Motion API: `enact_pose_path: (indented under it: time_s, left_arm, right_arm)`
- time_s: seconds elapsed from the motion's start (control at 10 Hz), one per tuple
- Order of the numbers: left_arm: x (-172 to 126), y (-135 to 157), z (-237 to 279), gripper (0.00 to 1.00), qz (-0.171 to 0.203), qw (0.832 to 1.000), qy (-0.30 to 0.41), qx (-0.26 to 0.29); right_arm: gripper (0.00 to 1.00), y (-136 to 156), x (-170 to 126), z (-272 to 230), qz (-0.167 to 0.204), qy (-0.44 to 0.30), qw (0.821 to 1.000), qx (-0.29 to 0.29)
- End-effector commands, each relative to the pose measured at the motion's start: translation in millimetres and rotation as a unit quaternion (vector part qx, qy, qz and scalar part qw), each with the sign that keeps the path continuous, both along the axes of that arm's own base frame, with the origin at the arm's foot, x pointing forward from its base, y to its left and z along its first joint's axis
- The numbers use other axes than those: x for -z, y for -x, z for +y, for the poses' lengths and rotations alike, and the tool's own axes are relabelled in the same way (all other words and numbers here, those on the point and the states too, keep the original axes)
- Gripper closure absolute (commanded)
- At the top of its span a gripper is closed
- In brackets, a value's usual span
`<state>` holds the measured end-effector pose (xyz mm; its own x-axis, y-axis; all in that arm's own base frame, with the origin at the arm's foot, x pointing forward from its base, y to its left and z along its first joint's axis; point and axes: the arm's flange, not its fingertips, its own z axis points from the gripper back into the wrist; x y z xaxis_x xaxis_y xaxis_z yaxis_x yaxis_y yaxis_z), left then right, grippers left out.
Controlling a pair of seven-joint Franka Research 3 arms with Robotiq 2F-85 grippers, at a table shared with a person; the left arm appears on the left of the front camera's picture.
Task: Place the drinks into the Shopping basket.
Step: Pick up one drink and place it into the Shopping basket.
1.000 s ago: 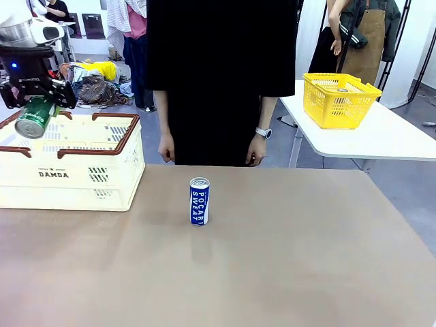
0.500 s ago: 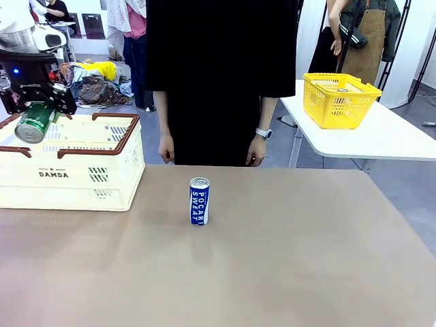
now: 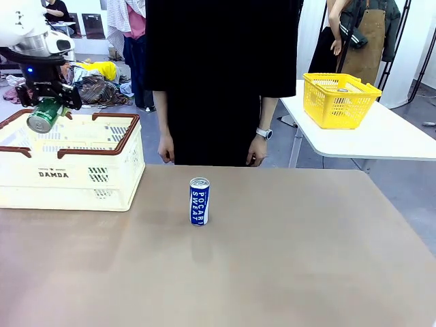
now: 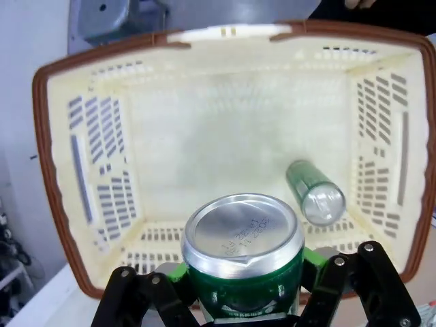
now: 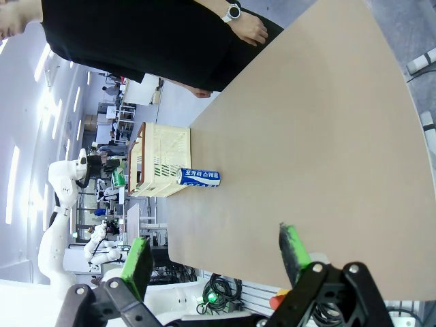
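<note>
green slim aluminium can point(image 3: 45, 116) gripped in left pincer point(image 3: 46, 103), jaws clamped tight on its body, silver top tipped toward camera, hanging over left part of cream-white slotted plastic shopping basket point(image 3: 75, 178) with dark brown rim. from left wrist: second green can point(image 4: 315, 192) standing upright inside basket, close to one slotted wall. blue-and-white pocari sweat can point(image 3: 199, 201) upright on brown tabletop point(image 3: 293, 259), well apart from basket. right pincer point(image 5: 214, 255) spread wide, nothing between pads, above tabletop's near edge.
</note>
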<state>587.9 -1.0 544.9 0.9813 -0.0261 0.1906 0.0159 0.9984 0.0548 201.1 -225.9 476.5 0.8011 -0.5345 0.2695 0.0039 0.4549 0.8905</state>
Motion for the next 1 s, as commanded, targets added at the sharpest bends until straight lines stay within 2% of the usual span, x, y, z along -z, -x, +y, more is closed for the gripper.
enact_pose_path:
  time_s: [0.0,0.1,0.2,0.3,0.5,0.9]
  left_arm:
    - [12,-25,13,1.00,0.035,0.999,0.017,0.017]
    - [31,-29,17,1.00,0.048,0.998,0.035,0.019]
    - [49,-27,24,1.00,0.030,0.999,0.041,0.000]
    - [60,-26,29,1.00,0.026,0.998,0.049,0.004]
    - [76,-26,32,1.00,0.015,0.999,0.037,0.009]
    - [101,-25,41,1.00,0.033,0.998,0.051,0.028]
  right_arm:
    - [0.00,-1,-2,-1,-0.015,-0.002,1.000,-0.004]
    - [0.00,-1,-2,-1,-0.015,-0.002,1.000,-0.004]
    - [0.00,-1,-2,-1,-0.015,-0.002,1.000,-0.004]
    - [0.00,-1,-2,-1,-0.015,-0.002,1.000,-0.004]
    - [0.00,-1,-2,-1,-0.015,-0.002,1.000,-0.004]
    - [0.00,-1,-2,-1,-0.015,-0.002,1.000,-0.004]
